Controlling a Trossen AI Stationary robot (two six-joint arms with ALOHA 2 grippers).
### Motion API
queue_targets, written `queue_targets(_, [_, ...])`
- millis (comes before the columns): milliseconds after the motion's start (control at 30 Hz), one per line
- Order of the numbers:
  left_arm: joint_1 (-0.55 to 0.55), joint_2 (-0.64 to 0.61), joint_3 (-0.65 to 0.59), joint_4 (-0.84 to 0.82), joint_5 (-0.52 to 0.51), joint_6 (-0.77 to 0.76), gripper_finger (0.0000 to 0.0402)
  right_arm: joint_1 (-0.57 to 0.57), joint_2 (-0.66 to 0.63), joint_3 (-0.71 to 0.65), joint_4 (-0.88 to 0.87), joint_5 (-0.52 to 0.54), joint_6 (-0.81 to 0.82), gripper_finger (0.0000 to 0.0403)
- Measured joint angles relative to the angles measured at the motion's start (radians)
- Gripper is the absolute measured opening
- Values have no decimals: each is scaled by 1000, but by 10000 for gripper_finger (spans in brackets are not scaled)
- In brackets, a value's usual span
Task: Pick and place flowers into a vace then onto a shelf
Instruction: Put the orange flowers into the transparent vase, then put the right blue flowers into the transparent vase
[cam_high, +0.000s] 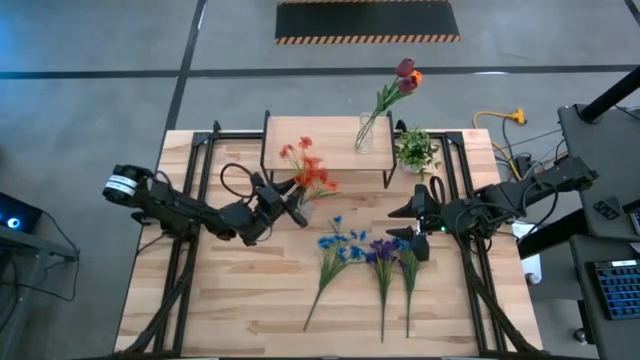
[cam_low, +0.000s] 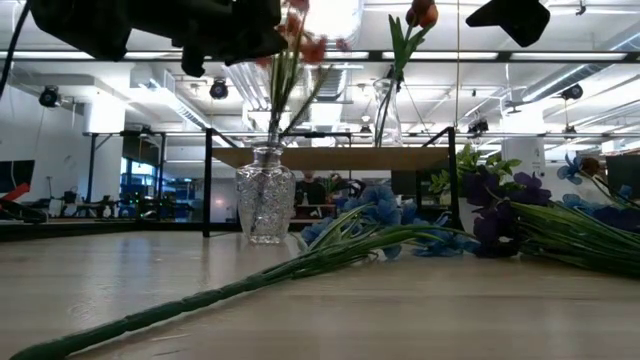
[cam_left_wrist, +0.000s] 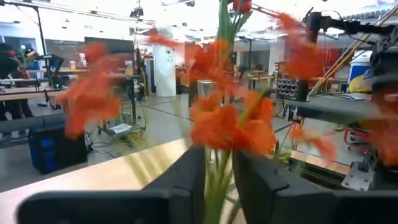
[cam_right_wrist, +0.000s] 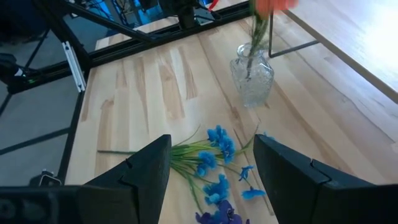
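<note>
Looking down on the table, we see the left gripper (cam_high: 296, 207) with its fingers (cam_left_wrist: 186, 180) narrowly parted about the orange-red flowers' (cam_high: 312, 172) stems, which stand in a glass vase (cam_low: 266, 206) just before the shelf (cam_high: 322, 140). Our right gripper (cam_high: 408, 228) hovers open over the blue flowers (cam_high: 343, 245) and purple flowers (cam_high: 384, 250) lying on the table.

The orange-red flowers (cam_high: 312, 172) glow over a clear cut-glass vase (cam_low: 266, 205) with a faceted pattern, while blue flowers (cam_high: 341, 246) and purple flowers (cam_high: 383, 250) lie on green stems across the pale striped wooden table (cam_high: 230, 300). On the shelf (cam_high: 320, 137), light wood on thin black legs, dark red tulips (cam_high: 406, 75) stand in a second clear vase (cam_high: 364, 135). Beside it is a leafy green potted plant (cam_high: 416, 149).
</note>
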Motion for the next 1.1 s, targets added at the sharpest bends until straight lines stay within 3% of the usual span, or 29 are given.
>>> queue_targets(333, [-56,-85,0,-109,-35,13,125,0,0,0,-41,-3,14,219])
queue_targets(533, [-156,-253,5,-325,-71,34,126,0,0,0,-266,-14,210,219])
queue_targets(700, [-283,-429,5,-558,-73,3,126,26,0,0,-434,-122,430,219])
queue_targets(900, [-410,-602,5,-954,-71,-297,126,98,0,0,-480,-172,716,219])
queue_targets(1100, [-453,-681,3,-1322,-1,-652,125,166,19,0,-536,-230,1064,219])
